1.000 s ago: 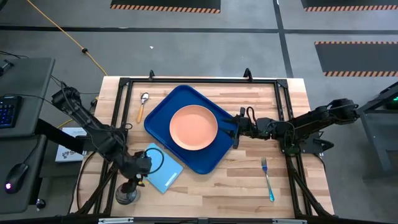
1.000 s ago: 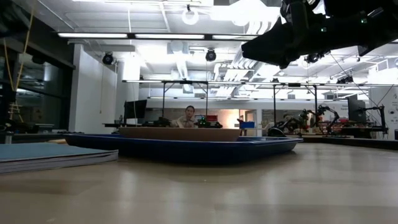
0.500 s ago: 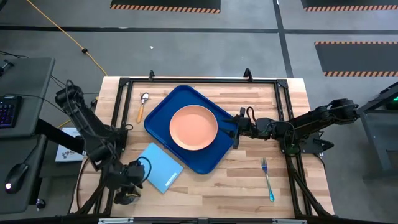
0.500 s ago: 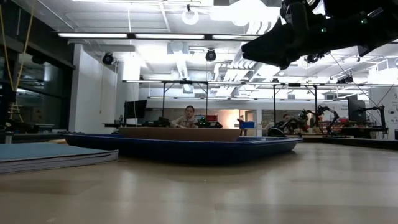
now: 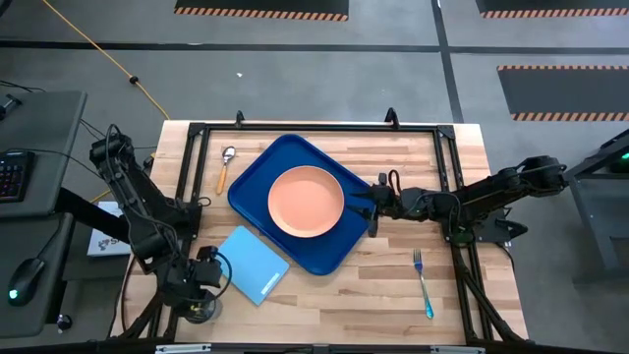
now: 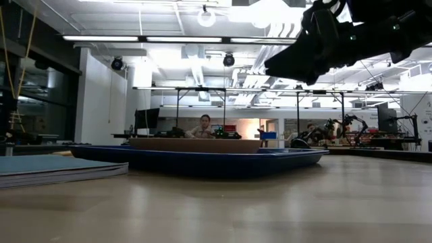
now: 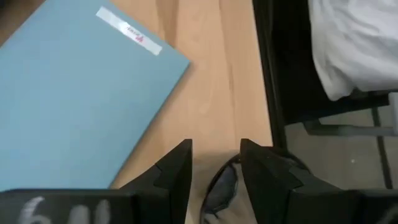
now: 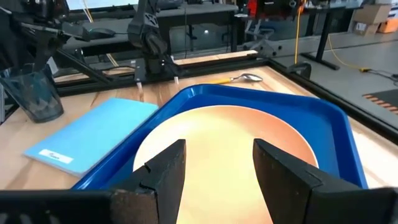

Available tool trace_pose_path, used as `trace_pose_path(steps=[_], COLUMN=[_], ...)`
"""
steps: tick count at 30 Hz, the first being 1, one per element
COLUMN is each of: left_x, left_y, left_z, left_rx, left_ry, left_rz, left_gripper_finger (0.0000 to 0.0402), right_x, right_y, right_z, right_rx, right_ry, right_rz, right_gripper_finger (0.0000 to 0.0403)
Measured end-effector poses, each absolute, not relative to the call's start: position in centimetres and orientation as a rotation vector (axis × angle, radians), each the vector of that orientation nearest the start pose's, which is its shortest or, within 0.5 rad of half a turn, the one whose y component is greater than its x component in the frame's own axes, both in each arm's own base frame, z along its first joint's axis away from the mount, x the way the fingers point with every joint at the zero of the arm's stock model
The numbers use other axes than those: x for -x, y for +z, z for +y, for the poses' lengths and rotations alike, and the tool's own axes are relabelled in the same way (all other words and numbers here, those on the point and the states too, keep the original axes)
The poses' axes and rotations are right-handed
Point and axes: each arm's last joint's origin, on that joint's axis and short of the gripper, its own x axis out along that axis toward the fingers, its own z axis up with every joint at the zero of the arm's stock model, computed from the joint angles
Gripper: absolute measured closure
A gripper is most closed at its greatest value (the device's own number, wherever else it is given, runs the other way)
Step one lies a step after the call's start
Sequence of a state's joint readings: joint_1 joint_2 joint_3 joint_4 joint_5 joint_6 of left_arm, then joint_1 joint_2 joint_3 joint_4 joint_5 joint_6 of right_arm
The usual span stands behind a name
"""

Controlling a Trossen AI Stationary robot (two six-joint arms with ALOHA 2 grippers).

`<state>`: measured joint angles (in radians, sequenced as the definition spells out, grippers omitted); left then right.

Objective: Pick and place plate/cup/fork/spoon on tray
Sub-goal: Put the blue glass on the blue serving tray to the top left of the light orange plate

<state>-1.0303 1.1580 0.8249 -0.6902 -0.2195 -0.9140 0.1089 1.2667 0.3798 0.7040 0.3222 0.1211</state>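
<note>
The salmon-pink plate [image 5: 306, 201] lies flat in the dark blue tray [image 5: 251, 182]. My right gripper [image 5: 362, 202] is open and empty above the tray's right rim, its fingers [image 8: 166, 163] pointing at the plate [image 8: 217, 134]. The dark see-through cup [image 5: 200, 312] stands upright near the table's front left corner. My left gripper [image 5: 201, 293] is open just above it, pointing down, with the cup's rim [image 7: 219, 185] showing between its fingers. The spoon [image 5: 225, 167] lies left of the tray. The fork [image 5: 422, 283] lies at the front right.
A light-blue flat rectangle [image 5: 252, 265] lies between the cup and the tray's near corner. A black frame [image 5: 314, 128] runs around the table's edges. Bare wood shows between the tray and the fork. A person sits far behind the table in the low view [image 6: 204, 126].
My left gripper has gone from the light-blue rectangle's edge toward the table's near left corner and now hangs over the cup. My right gripper has moved slightly downward. The plate, tray, cup, fork and spoon have stayed put.
</note>
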Motion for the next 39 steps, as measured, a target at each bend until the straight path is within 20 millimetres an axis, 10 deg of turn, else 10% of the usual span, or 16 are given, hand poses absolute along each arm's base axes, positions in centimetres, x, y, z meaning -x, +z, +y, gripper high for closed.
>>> trace_pose_path(steps=[39], left_x=[-10.9], left_y=[21.9], left_z=[-19.4], left_rx=[0.11], left_ry=[-0.281], left_rz=[1.209], left_gripper_finger=[0.0307], right_x=[-23.5], right_y=[18.3], right_z=[1.6], right_rx=[-0.084], right_ry=[-0.226], right_rz=[0.199], right_gripper_finger=[0.0224])
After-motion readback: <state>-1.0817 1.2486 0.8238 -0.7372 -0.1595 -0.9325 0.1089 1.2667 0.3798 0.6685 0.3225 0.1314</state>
